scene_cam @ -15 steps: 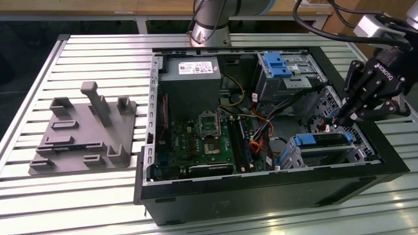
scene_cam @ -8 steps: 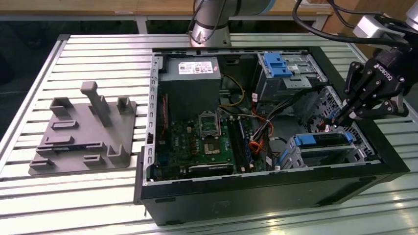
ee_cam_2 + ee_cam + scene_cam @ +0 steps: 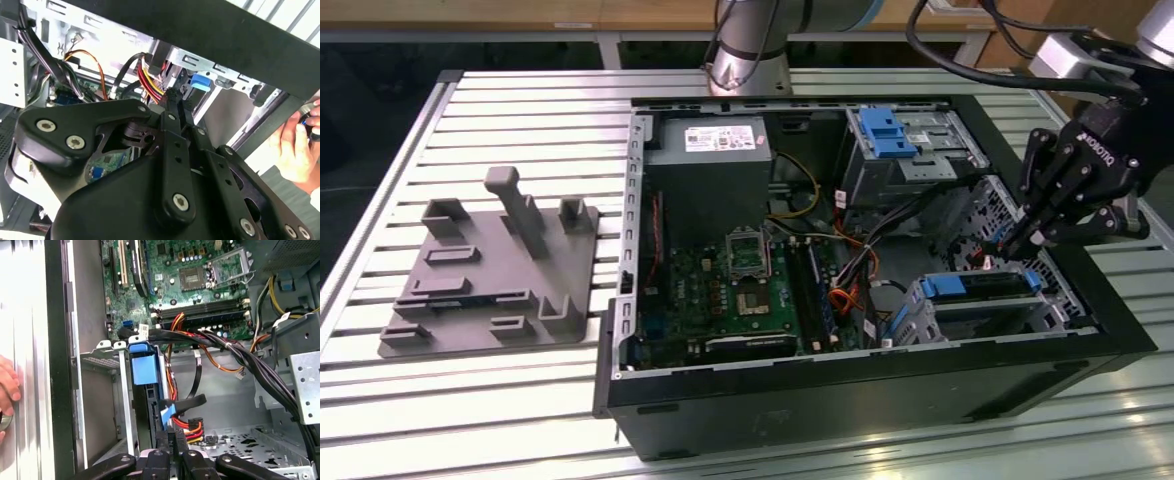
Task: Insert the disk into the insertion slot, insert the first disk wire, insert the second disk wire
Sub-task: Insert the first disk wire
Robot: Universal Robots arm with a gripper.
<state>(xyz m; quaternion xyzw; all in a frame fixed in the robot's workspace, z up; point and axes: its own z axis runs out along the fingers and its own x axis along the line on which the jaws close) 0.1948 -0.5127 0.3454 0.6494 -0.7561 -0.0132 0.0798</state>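
1. Exterior view: a slatted metal table (image 3: 520,400) was seen carrying everything else, with the arm's base mounted at its far edge.
2. An open black computer case (image 3: 854,375) was laid on its side on the table, towards the exterior view's right, with a green motherboard (image 3: 734,290) exposed inside it.
3. A grey fixture plate (image 3: 480,290) with upright posts was set on the table beside the case, on the exterior view's left.
4. The black gripper (image 3: 1017,243) was lowered into the case at the exterior view's right. Its fingers were drawn close together in both wrist views (image 3: 172,435) (image 3: 172,95). Whether anything was pinched between them could not be made out.
5. The insertion slot (image 3: 1014,318), a low perforated metal cage, was found in the near corner of the case on the exterior view's right, just below the gripper.
6. The disk (image 3: 987,283) was already seated inside the insertion slot, with its blue end handle (image 3: 145,367) left showing at the cage mouth.
7. A flat black cable with a blue end (image 3: 167,415) was seen just beyond the fingertips in the first wrist view, beside the disk, and a red-and-yellow wire bundle (image 3: 192,425) was lying next to it.
8. A person's hand (image 3: 7,385) was seen outside the case wall in the first wrist view.
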